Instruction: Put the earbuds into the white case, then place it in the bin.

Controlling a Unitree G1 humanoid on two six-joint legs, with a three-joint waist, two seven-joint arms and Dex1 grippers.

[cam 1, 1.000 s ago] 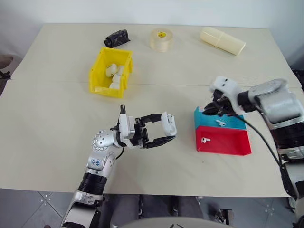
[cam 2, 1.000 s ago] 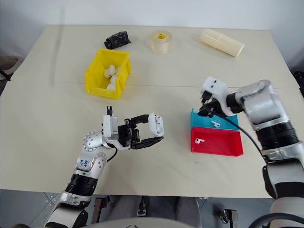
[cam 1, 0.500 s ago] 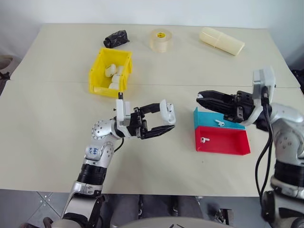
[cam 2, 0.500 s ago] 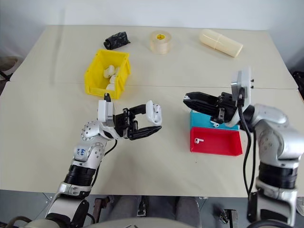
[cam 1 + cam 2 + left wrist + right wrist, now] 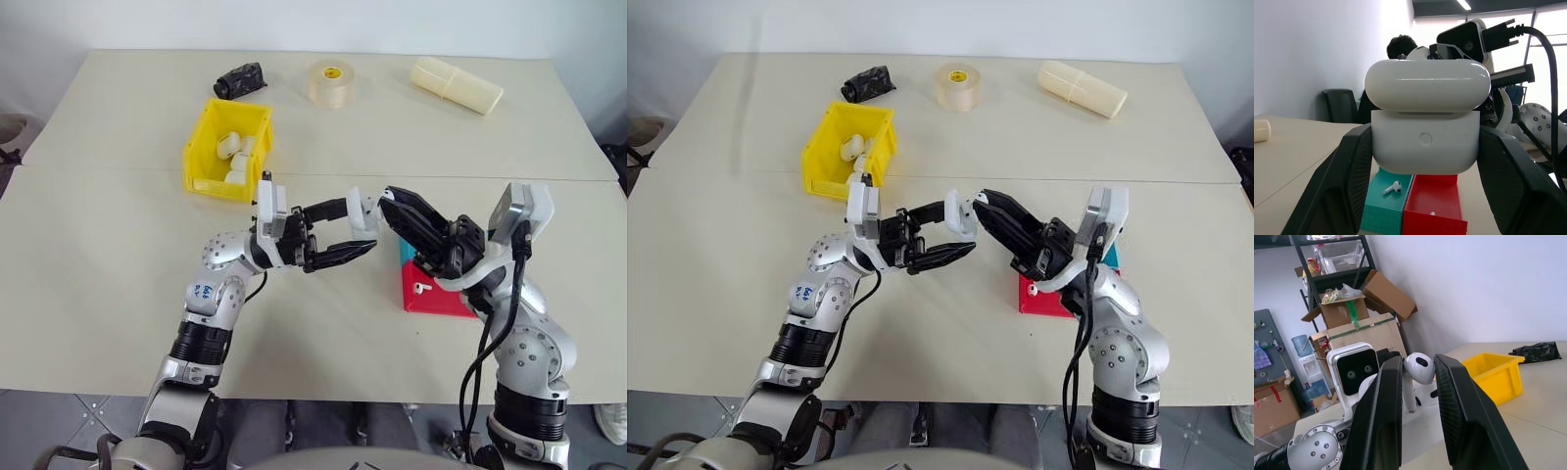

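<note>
My left gripper (image 5: 361, 225) is shut on the white case (image 5: 1425, 122), which it holds above the table's middle with the lid wide open. My right gripper (image 5: 387, 199) points at the case from the right, its tips almost touching it. It is shut on one white earbud (image 5: 1418, 369), stem down between the fingers (image 5: 1383, 401). Another earbud (image 5: 1392, 187) lies in the teal tray (image 5: 1383, 213), and a further one (image 5: 419, 288) in the red tray (image 5: 441, 302). The yellow bin (image 5: 201, 157) stands far left of centre with white items inside.
Along the far edge of the table lie a black bundle (image 5: 240, 78), a roll of tape (image 5: 331, 82) and a long cream cylinder (image 5: 458, 84). A person (image 5: 1400, 46) sits behind the table in the left wrist view. My right arm hides most of the trays.
My right gripper has swung left from above the teal tray to the case, turning to point at it. My left gripper has risen slightly with the case.
</note>
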